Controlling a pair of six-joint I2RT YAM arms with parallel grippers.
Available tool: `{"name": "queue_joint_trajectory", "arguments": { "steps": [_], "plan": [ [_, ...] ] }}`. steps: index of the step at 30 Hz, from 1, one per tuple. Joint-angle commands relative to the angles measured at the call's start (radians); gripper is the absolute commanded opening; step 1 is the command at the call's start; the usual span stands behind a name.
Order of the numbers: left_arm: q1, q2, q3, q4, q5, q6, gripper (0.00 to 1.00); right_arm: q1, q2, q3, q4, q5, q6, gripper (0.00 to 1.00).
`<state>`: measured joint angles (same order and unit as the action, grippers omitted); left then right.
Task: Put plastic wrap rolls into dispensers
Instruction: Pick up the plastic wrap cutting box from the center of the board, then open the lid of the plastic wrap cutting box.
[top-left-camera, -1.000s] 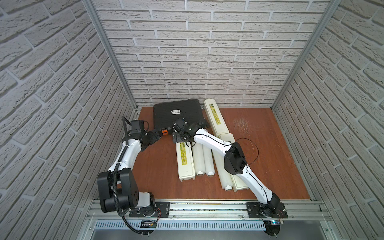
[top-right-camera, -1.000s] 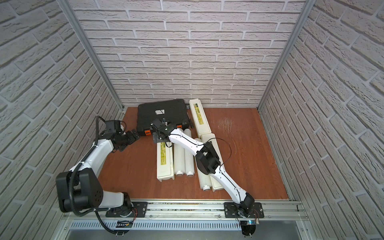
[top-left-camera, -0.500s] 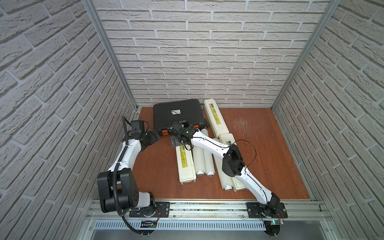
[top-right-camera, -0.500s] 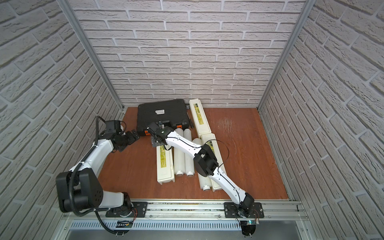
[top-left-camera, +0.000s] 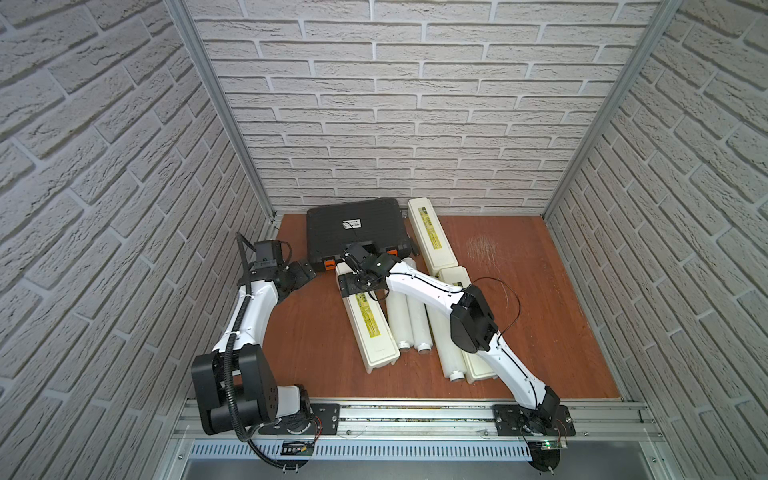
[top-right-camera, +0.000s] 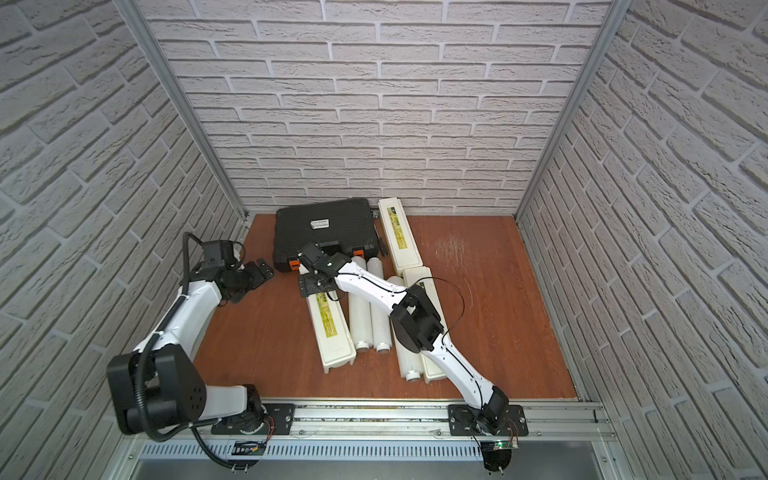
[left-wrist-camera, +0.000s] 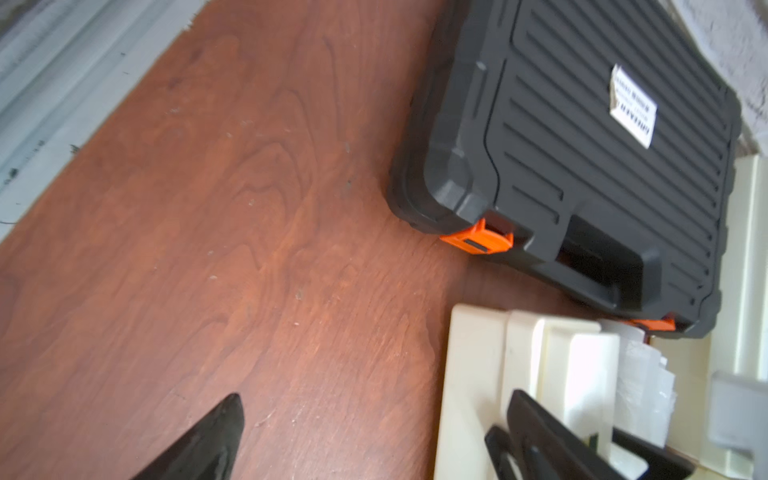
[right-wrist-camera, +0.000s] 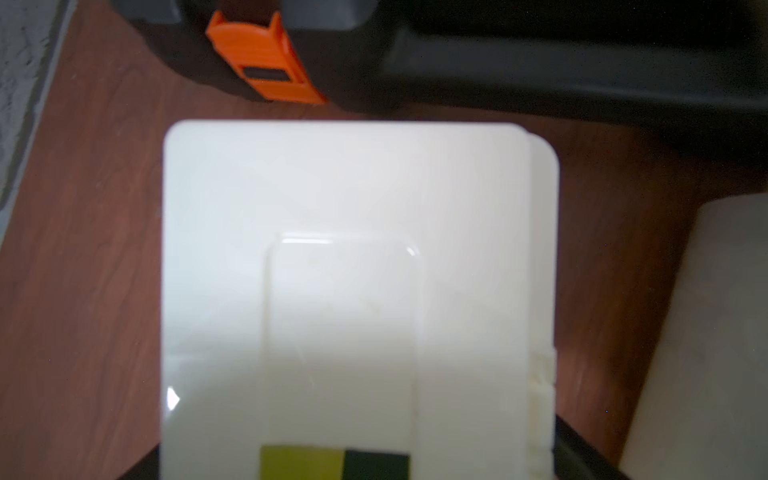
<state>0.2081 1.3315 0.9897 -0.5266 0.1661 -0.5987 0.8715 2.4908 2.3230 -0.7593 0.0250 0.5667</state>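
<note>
Both top views come to me bright and evenly lit from overhead. They are sharp across the reddish-brown wooden tabletop (top-left-camera: 316, 332), with only soft, short shadows, though the white brick-pattern walls (top-left-camera: 104, 166) bow toward the frame edges. My right wrist view is out of focus, with the cream-white plastic dispenser lid (right-wrist-camera: 345, 249) nearly bleached by glare, and my left wrist view is slightly blurred over the ribbed black plastic case (left-wrist-camera: 602, 166).

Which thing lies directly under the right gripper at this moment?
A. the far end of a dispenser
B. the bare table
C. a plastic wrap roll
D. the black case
A: in the right wrist view, the lid end of the dispenser lies between the fingers of the right gripper, just short of the black case.
</note>
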Motion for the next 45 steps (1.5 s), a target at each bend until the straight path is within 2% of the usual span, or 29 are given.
{"name": "queue_joint_trajectory", "arguments": {
  "steps": [1, 4, 8, 14, 19, 26, 31, 36, 41, 45],
  "plan": [
    [0.059, -0.057, 0.005, 0.060, 0.094, 0.015, 0.98, -0.008, -0.135, -0.029, 0.104, -0.149, -0.034, 0.79],
    [0.089, -0.087, -0.005, 0.122, 0.193, 0.020, 0.98, -0.037, -0.196, -0.105, 0.184, -0.258, -0.001, 0.79],
    [0.105, -0.117, -0.033, 0.260, 0.386, 0.002, 0.98, -0.099, -0.271, -0.188, 0.317, -0.410, 0.048, 0.76],
    [0.102, -0.084, -0.080, 0.504, 0.600, -0.131, 0.98, -0.178, -0.302, -0.193, 0.425, -0.591, 0.064, 0.73],
    [0.077, -0.068, -0.114, 0.619, 0.665, -0.168, 0.98, -0.215, -0.310, -0.189, 0.439, -0.674, 0.035, 0.70],
    [-0.008, -0.013, -0.067, 0.728, 0.789, -0.173, 0.98, -0.273, -0.334, -0.212, 0.487, -0.837, -0.018, 0.70],
    [-0.055, 0.045, -0.028, 0.841, 0.863, -0.242, 0.98, -0.332, -0.336, -0.222, 0.575, -0.968, 0.017, 0.68],
    [-0.097, 0.121, -0.014, 1.040, 0.944, -0.369, 0.98, -0.367, -0.335, -0.220, 0.642, -1.071, 0.044, 0.68],
    [-0.125, 0.181, -0.001, 1.180, 0.964, -0.456, 0.98, -0.384, -0.331, -0.234, 0.724, -1.154, 0.105, 0.68],
    [-0.157, 0.221, 0.033, 1.209, 0.973, -0.475, 0.98, -0.384, -0.326, -0.232, 0.747, -1.191, 0.134, 0.68]
  ]
}}
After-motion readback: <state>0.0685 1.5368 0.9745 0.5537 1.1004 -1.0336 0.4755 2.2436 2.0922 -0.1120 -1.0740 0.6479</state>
